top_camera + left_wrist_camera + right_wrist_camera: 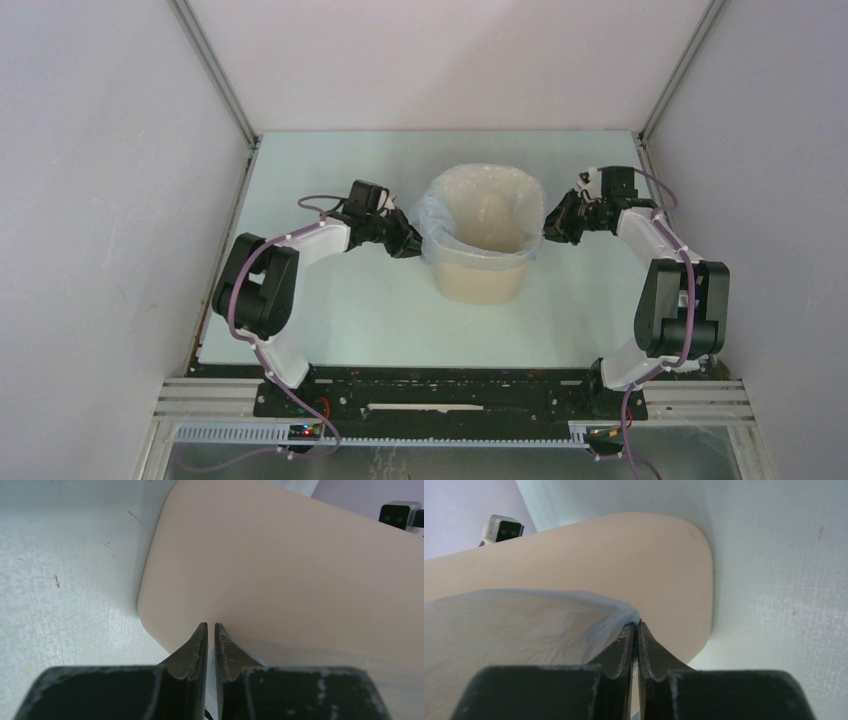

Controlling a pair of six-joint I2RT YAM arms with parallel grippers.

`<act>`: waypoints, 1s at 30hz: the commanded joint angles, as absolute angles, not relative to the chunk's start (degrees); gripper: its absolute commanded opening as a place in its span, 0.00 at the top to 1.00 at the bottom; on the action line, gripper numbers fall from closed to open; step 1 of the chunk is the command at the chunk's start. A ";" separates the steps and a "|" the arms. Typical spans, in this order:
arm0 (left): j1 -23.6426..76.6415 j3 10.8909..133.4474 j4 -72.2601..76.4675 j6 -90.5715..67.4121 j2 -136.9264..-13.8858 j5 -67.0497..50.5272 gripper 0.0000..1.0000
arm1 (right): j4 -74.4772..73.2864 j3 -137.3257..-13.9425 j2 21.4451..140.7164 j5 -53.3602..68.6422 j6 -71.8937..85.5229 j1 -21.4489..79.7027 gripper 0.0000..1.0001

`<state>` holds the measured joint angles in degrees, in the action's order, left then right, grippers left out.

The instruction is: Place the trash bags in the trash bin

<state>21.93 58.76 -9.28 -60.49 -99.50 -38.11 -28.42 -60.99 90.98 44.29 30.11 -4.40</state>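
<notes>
Pale-green table (330, 320), few scuff marks; cream trash bin (480, 280) upright on it, approx ctr.

Our left hand (210, 626) has its two dark fingers (192, 652) drawn almost together, a thin pale sliver showing between them. The tips sit against the cream-beige wall of the trash bin (280, 570). Pale-blue film of the trash bag (310, 655) lies on that wall just beside the fingers. A scuffed white surface (65, 580) borders the bin.
</notes>
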 commanded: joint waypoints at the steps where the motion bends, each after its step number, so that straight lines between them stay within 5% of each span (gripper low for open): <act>1: 23.48 58.78 -8.07 -59.28 -99.65 -37.93 0.87 | -27.59 -58.62 92.90 41.31 29.79 -4.05 0.89; 8: 19.97 56.64 -12.12 -55.42 -94.28 -36.56 0.84 | -28.19 -58.56 91.67 42.61 28.94 -6.06 0.85; 18: 17.11 59.50 -30.12 -42.90 -85.41 -29.67 0.66 | -42.88 -64.12 81.41 36.25 23.02 -9.39 0.56; 22: 11.18 55.65 -31.70 -42.55 -77.33 -30.34 0.52 | -45.93 -64.17 77.07 35.37 22.31 -10.54 0.52; 25: 7.86 55.88 -29.81 -41.93 -71.90 -33.63 0.31 | -47.60 -64.19 75.08 35.28 22.07 -10.55 0.50; 30: 11.48 56.15 -19.40 -43.81 -70.57 -41.63 0.11 | -47.81 -64.17 73.21 37.89 22.65 -9.76 0.47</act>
